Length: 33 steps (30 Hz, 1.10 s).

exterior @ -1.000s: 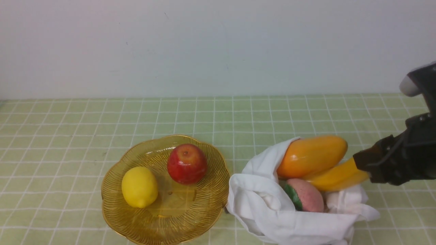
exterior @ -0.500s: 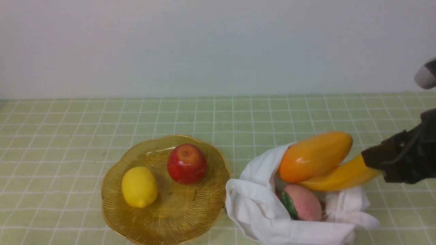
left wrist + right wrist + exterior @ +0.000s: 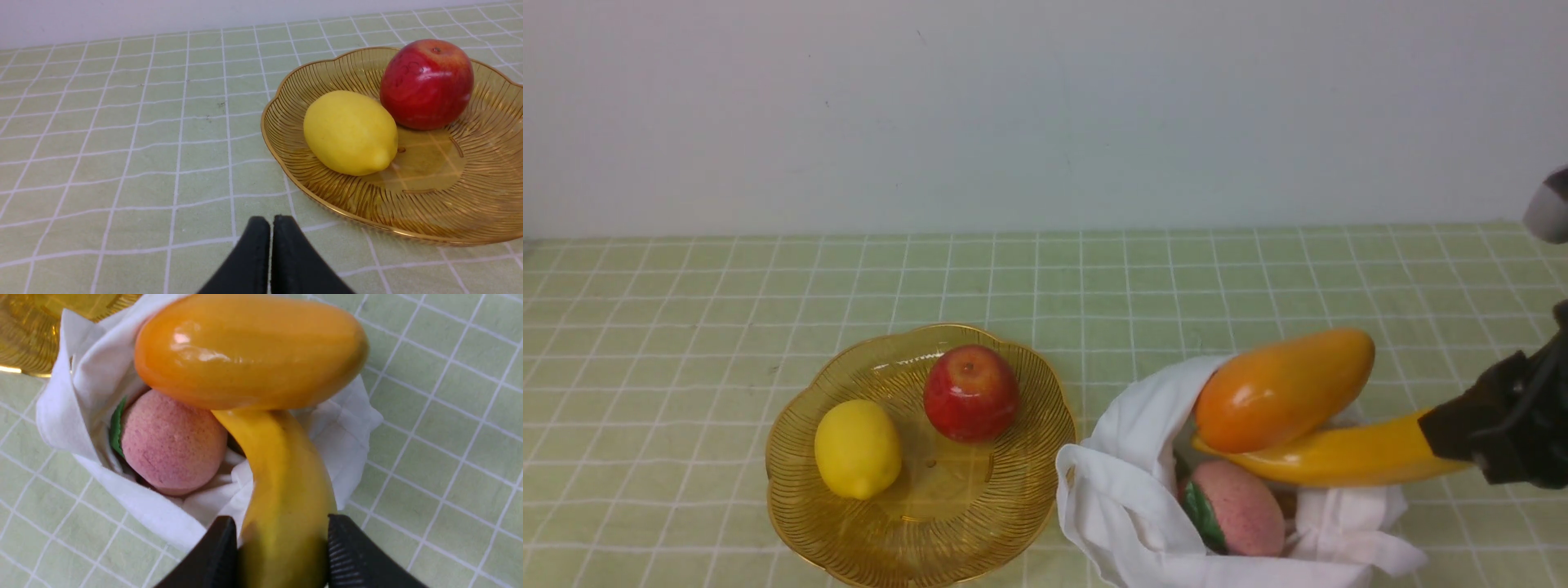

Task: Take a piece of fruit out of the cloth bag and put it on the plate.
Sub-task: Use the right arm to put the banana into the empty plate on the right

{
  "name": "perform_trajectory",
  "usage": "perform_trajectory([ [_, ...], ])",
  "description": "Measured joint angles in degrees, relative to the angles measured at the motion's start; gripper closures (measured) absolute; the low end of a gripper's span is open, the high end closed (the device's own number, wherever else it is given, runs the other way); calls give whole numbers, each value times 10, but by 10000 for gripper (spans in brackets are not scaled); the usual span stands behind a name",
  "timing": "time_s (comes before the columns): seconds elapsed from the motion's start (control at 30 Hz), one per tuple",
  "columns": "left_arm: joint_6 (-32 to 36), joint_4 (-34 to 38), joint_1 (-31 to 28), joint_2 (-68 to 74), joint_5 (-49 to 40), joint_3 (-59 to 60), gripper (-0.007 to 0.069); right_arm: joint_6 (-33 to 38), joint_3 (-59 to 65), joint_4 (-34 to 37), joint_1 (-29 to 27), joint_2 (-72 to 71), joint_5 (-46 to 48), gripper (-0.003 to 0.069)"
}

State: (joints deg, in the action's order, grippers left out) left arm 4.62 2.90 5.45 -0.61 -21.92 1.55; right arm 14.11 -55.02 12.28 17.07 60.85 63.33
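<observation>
- Right jaws clamped the banana [image 3: 1339, 461] over the bag [image 3: 1119, 490] toward the counter's [image 3: 686, 286] front-right corner.
- Left jaws were pressed together, empty.
- Mango [image 3: 1282, 390] rested on the banana.

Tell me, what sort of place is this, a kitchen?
Likely a staged test table, not a kitchen: green checked tablecloth, bare white wall, amber ribbed plate holding a glossy yellow lemon and red apple.

We log white cloth bag [image 3: 1127, 490] near front edge, right of centre: crumpled, mouth open. Yellow banana [image 3: 1339, 464] lies roughly level across bag mouth, one end pinched in right gripper [image 3: 282, 543]. Orange mango [image 3: 1282, 390] rests on banana, pink fruit [image 3: 1241, 506] sits inside bag. Amber ribbed plate [image 3: 956, 506] just left of bag, holds lemon [image 3: 858, 447] and red apple [image 3: 970, 394].
</observation>
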Motion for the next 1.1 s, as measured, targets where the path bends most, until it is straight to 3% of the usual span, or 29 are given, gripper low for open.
perform_trajectory([
  [0.53, 0, 0, 0, 0, 0, 0, 632, -1, -44, -43, 0, -1, 51, 395],
  [1.1, 0, 0, 0, 0, 0, 0, 632, 28, -92, 27, 0, -2, 40, 396],
])
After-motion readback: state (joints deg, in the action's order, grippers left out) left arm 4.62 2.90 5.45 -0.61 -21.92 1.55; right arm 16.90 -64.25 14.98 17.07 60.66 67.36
